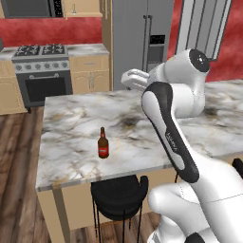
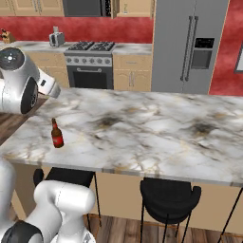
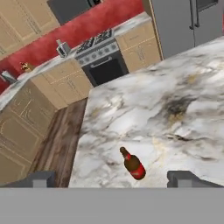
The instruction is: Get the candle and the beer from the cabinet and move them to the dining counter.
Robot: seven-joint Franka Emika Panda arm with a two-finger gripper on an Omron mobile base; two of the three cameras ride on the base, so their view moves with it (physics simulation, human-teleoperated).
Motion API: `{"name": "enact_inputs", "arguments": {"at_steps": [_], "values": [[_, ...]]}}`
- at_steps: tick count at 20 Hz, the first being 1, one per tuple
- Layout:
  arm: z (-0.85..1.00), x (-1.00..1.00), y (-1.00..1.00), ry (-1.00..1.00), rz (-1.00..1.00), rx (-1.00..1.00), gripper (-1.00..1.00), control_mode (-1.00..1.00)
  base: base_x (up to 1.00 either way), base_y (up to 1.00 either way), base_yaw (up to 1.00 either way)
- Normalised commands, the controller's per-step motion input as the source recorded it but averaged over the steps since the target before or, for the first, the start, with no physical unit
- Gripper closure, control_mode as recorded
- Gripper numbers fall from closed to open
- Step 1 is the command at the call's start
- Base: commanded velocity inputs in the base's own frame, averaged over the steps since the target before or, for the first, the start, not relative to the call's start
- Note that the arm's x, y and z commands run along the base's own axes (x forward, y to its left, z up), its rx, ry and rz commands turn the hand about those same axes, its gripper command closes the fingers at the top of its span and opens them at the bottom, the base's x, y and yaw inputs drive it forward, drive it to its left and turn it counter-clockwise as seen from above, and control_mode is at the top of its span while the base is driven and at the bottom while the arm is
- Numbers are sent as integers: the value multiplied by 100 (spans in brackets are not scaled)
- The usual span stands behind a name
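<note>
The beer (image 1: 103, 144), a dark brown bottle with a red label, stands upright on the dining counter (image 1: 142, 128) near its left end. It also shows in the right base view, beer (image 2: 57, 135), and in the hand view, beer (image 3: 133, 165). My gripper (image 3: 111, 180) hangs open above the counter, well clear of the bottle, with nothing between its fingertips (image 3: 40, 178). The white hand (image 1: 135, 78) sits high over the marble. The candle is out of view. Tan wall cabinet doors (image 2: 135, 6) run along the top edge; which one is the task's cabinet I cannot tell.
Black stools (image 2: 168, 199) stand tucked under the counter's near edge. Beyond the island are a gas stove (image 1: 42, 71), a steel fridge (image 2: 190, 45), tan base cabinets (image 1: 89, 73) and a toaster (image 2: 56, 38). Wood floor lies left of the island.
</note>
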Motion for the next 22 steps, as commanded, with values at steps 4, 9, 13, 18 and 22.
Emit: {"name": "enact_inputs", "arguments": {"at_steps": [4,9,13,18,22], "values": [[7,-27,-40,21,-11,-21,-100,-100,0,0,0],[3,-46,-36,16,-4,-21,-100,-100,0,0,0],[0,-54,-8,6,4,-21,-100,-100,0,0,0],[-3,-65,0,0,23,-17,-100,-100,0,0,0],[-13,-51,-2,0,18,-3,-100,-100,0,0,0]]}}
